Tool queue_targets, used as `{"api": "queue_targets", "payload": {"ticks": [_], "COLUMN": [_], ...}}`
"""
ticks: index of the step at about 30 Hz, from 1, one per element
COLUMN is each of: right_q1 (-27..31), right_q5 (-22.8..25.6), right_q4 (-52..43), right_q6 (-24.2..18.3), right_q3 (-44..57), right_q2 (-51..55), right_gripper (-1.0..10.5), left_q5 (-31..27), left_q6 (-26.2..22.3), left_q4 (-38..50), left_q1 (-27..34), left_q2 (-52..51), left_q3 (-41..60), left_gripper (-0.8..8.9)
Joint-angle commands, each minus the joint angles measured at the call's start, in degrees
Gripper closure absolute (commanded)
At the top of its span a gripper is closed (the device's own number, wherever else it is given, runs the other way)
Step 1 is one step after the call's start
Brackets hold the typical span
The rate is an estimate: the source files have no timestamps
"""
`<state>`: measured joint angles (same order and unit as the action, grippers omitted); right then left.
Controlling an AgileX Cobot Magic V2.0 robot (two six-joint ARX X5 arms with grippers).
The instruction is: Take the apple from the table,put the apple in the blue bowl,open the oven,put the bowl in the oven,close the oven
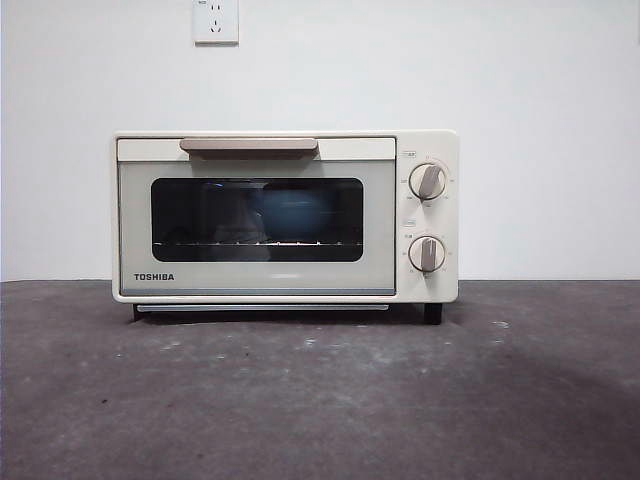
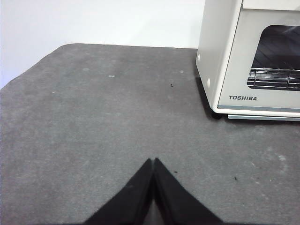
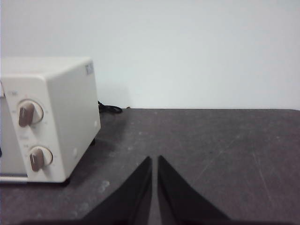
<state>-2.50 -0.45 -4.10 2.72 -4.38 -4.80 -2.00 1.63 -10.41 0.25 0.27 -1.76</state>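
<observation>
Nearest, both grippers hang over bare table [image 1: 320, 400] with nothing held. The left gripper [image 2: 153, 161] has its 2 jaws clenched tip to tip; the right gripper [image 3: 154, 159] is nearly the same, with only a thin slit between its tips.

Ahead of the left fingertips the table runs open to its far rounded edge, and the oven [image 1: 285, 217] stands off to one side of them, well apart. From the right fingertips, the oven's knob end is near on the opposite side, with free table beyond, up to the wall.

Furthest, the oven door looks closed, the handle [image 1: 249, 147] flush. Through the glass, the blue bowl [image 1: 290, 215] sits on the rack; the apple cannot be made out.

The task looks complete. The main risk is an arm swinging wide and clipping an oven corner or a knob [image 3: 29, 112], since each gripper has the oven on its inner side.
</observation>
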Motion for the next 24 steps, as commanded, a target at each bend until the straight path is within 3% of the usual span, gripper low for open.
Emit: {"api": "queue_targets", "payload": {"ticks": [1, 9, 13, 24], "right_q1": [0.13, 0.13, 0.13, 0.11], "right_q5": [-0.15, -0.15, -0.22, -0.81], "right_q4": [-0.52, 6.67, 14.56, 13.03], "right_q6": [-0.63, -0.61, -0.59, 0.94], "right_q3": [2.21, 3.8, 3.8, 3.76], "right_q2": [1.4, 4.59, 4.59, 4.59], "right_gripper": [9.4, 9.4, 9.4, 9.4], "left_q5": [-0.07, -0.07, -0.07, -0.07], "left_q6": [0.37, 0.37, 0.37, 0.37], "left_q4": [-0.13, -0.13, -0.13, -0.13], "left_q1": [0.11, 0.11, 0.11, 0.11], "left_q2": [-0.11, -0.11, -0.11, -0.09], "left_q3": [1.38, 1.38, 1.38, 1.38], "left_gripper": [8.06, 8.06, 8.06, 8.06]}}
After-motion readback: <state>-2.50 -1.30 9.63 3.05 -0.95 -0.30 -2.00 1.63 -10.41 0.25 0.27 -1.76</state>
